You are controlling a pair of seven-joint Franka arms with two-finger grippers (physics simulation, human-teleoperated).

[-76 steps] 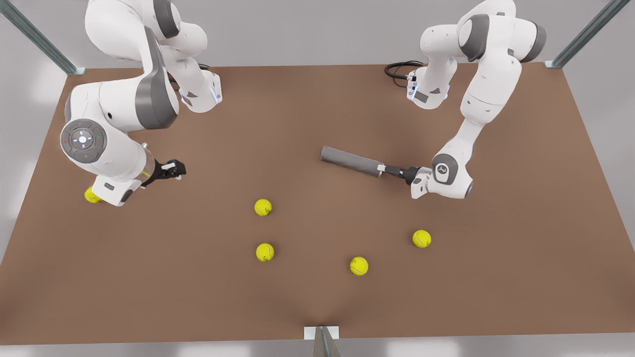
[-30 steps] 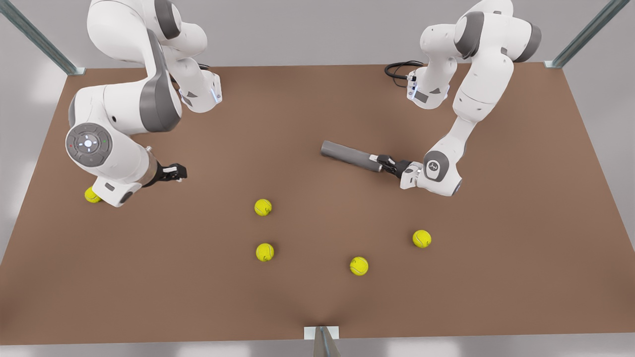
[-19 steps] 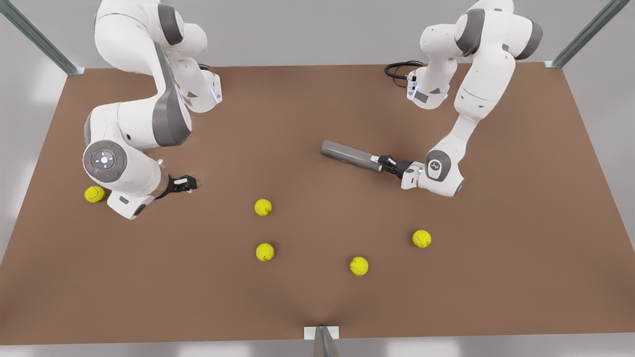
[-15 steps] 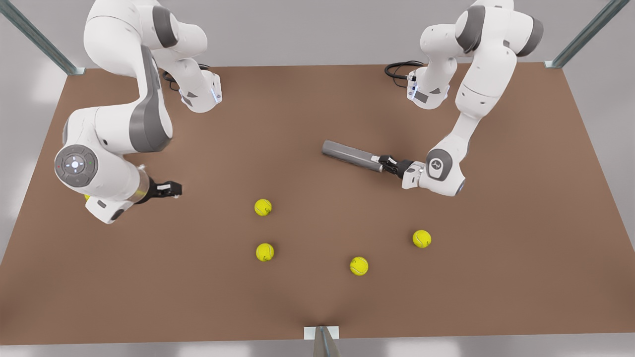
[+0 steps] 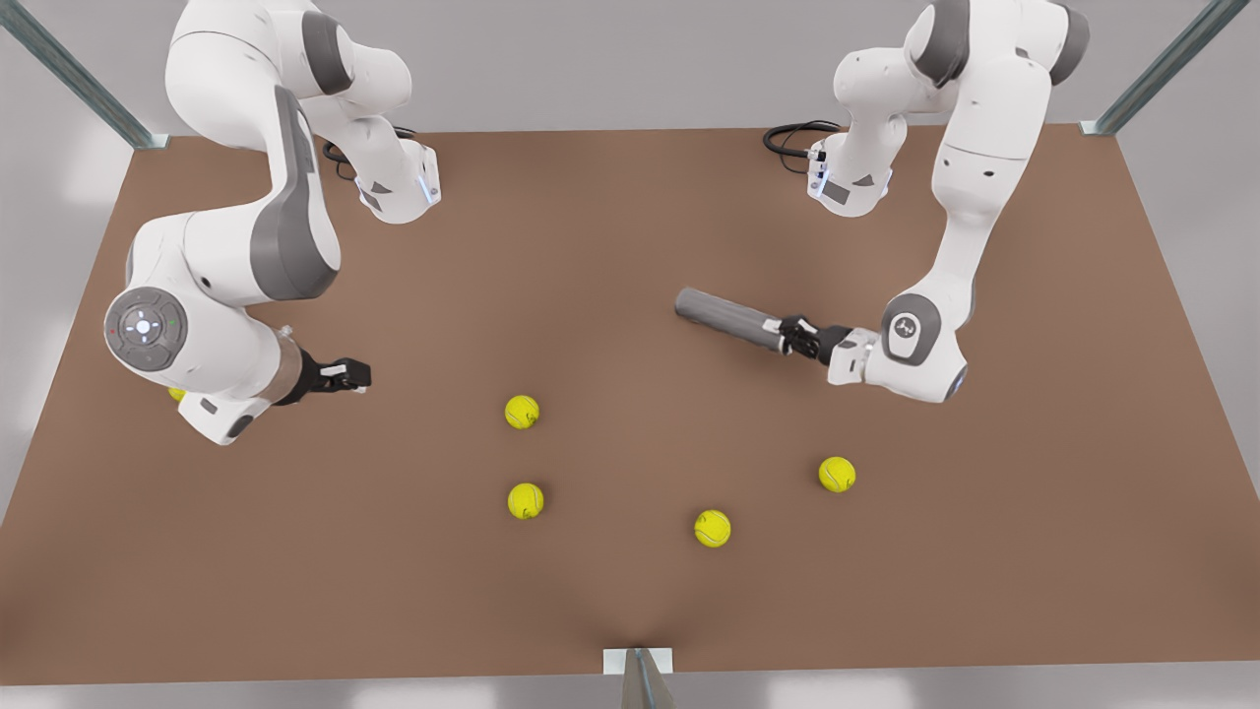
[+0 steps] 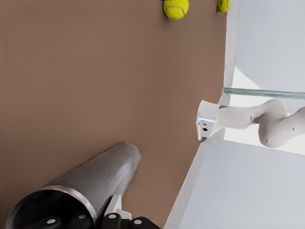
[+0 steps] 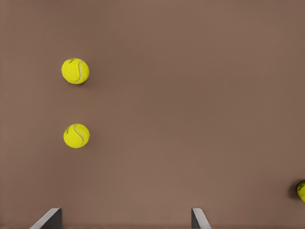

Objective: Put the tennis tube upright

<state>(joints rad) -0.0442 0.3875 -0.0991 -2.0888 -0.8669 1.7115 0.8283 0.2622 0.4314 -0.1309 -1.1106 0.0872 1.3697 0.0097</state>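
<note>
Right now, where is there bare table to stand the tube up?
The left gripper holds the tennis tube by its rim end. Bare table lies behind it, between the two arm bases, and also under and just in front of the tube. It is crowded nearer the camera, where four tennis balls are scattered. The right gripper waits, open.

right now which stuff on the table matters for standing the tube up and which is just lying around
Job in hand:
- tennis tube, lying down
- left gripper, shut on its rim end

Lying about:
- tennis balls, loose on the table
- right gripper, open, waiting
</note>
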